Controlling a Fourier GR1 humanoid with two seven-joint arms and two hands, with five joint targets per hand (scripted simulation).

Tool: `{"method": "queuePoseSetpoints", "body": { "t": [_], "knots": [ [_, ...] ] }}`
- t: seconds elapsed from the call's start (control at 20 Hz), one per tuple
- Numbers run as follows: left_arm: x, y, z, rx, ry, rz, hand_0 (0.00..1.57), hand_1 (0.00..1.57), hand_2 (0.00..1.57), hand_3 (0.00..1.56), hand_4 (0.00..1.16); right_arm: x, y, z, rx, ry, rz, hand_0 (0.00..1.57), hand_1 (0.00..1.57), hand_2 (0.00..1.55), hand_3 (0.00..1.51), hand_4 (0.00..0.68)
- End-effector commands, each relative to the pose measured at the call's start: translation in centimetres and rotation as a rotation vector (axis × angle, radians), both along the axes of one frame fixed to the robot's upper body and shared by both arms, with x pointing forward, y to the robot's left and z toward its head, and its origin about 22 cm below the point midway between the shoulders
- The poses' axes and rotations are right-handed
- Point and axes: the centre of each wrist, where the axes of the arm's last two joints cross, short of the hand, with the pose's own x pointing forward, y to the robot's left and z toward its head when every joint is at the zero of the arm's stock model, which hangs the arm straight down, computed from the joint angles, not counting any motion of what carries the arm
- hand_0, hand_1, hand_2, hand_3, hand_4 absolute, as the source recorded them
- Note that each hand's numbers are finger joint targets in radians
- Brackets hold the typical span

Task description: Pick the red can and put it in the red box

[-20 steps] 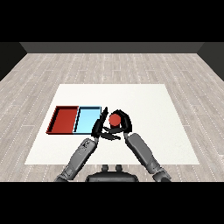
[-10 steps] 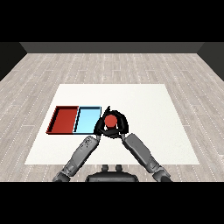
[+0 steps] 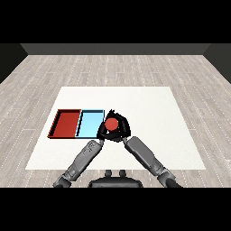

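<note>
The red can (image 3: 112,124) is being held by the curled right hand (image 3: 121,131), just right of the light blue tray (image 3: 89,125). It could get dropped there, short of the red tray (image 3: 66,123). The left hand's (image 3: 103,134) fingers cannot be made out.

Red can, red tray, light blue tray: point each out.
red can (image 3: 111,124), head view, its top.
red tray (image 3: 66,123), head view, its floor.
light blue tray (image 3: 89,124), head view, its floor.

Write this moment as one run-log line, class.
right hand: curled round can | left hand: by the can, grip unclear | can: beside blue tray, outside it | red tray: no can
</note>
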Motion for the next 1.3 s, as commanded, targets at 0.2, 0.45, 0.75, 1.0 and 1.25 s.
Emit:
{"method": "queuePoseSetpoints", "body": {
  "t": [0.2, 0.45, 0.75, 1.0, 1.25],
  "knots": [
    [0.4, -1.0, 0.2, -0.004, 0.064, -0.012, 1.57, 1.57, 1.55, 1.45, 0.95, 0.4, -0.2, 1.8, 0.032, -0.009, 0.030, 1.49, 1.49, 1.44, 1.40, 0.519],
    [-0.5, -3.7, 0.6, 0.036, 0.036, 0.065, 1.57, 1.57, 1.47, 1.33, 0.89, 0.9, 0.6, 0.9, 0.055, -0.029, 0.022, 1.47, 1.47, 1.44, 1.39, 0.557],
    [0.2, -2.5, -0.8, 0.006, -0.002, 0.081, 1.57, 1.57, 1.50, 1.38, 0.87, 0.3, 0.7, 0.2, 0.029, -0.031, 0.028, 1.52, 1.52, 1.46, 1.40, 0.538],
    [-1.0, -2.3, 0.4, -0.026, -0.007, 0.086, 1.57, 1.57, 1.53, 1.42, 0.91, -0.7, 1.2, 0.3, 0.039, -0.052, 0.006, 1.51, 1.51, 1.46, 1.40, 0.547],
    [0.0, -2.2, 0.5, -0.042, 0.000, 0.072, 1.57, 1.57, 1.57, 1.49, 1.14, -0.3, -0.4, 2.0, 0.077, -0.023, 0.083, 0.76, 0.76, 0.61, 0.00, 0.000]
  ]
}}
